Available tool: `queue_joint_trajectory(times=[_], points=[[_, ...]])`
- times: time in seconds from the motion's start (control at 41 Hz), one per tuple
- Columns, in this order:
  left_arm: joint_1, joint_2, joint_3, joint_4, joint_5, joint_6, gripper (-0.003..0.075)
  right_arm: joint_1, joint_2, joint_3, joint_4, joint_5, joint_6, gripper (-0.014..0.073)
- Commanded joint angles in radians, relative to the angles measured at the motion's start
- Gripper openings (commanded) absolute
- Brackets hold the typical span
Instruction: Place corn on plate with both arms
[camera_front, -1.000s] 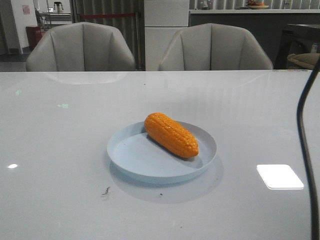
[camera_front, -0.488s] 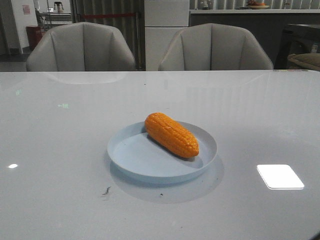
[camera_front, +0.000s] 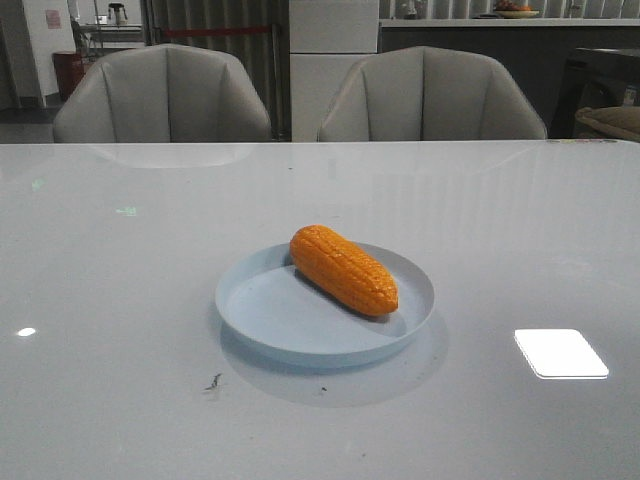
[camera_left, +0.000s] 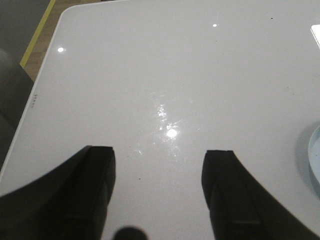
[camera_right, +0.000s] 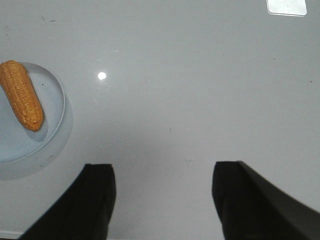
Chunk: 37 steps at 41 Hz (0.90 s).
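Note:
The orange corn (camera_front: 343, 269) lies aslant on the pale blue plate (camera_front: 270, 320) at the middle of the table. It also shows in the right wrist view (camera_right: 22, 94), on the plate (camera_right: 50, 117). My right gripper (camera_right: 162, 170) is open and empty above bare table, apart from the plate. My left gripper (camera_left: 158, 152) is open and empty over bare table near a table corner; only a sliver of the plate's rim (camera_left: 314, 155) shows there. Neither arm shows in the front view.
Two grey chairs (camera_front: 165, 95) (camera_front: 430, 95) stand behind the table's far edge. A bright light reflection (camera_front: 560, 352) lies on the tabletop right of the plate. The table's edge and corner (camera_left: 42, 75) show in the left wrist view, with floor beyond.
A black cable at the right edge of the front view one second ago has gone out of view. The corn and plate have not moved.

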Motion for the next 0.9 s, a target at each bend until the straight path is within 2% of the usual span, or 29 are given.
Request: queue_joint_trajectory(times=[0.0, 0.122, 0.317, 0.415, 0.878], points=[[0.001, -0.001, -0.028, 0.023, -0.067, -0.01, 0.0435, -0.007, -0.003, -0.024, 0.0, -0.053, -0.007, 0.0519], [0.001, -0.001, -0.028, 0.021, -0.067, -0.01, 0.0368, -0.007, 0.004, -0.024, 0.0, -0.053, -0.007, 0.0519], [0.001, -0.001, -0.028, -0.012, -0.067, -0.01, 0.0163, -0.007, 0.004, -0.024, 0.0, -0.053, -0.007, 0.0519], [0.001, -0.001, -0.028, -0.012, -0.067, -0.01, 0.0092, -0.007, 0.004, -0.024, 0.0, -0.053, -0.007, 0.0519], [0.001, 0.034, -0.028, 0.017, -0.07, -0.01, 0.009, -0.007, 0.004, -0.024, 0.0, -0.053, -0.007, 0.0519]])
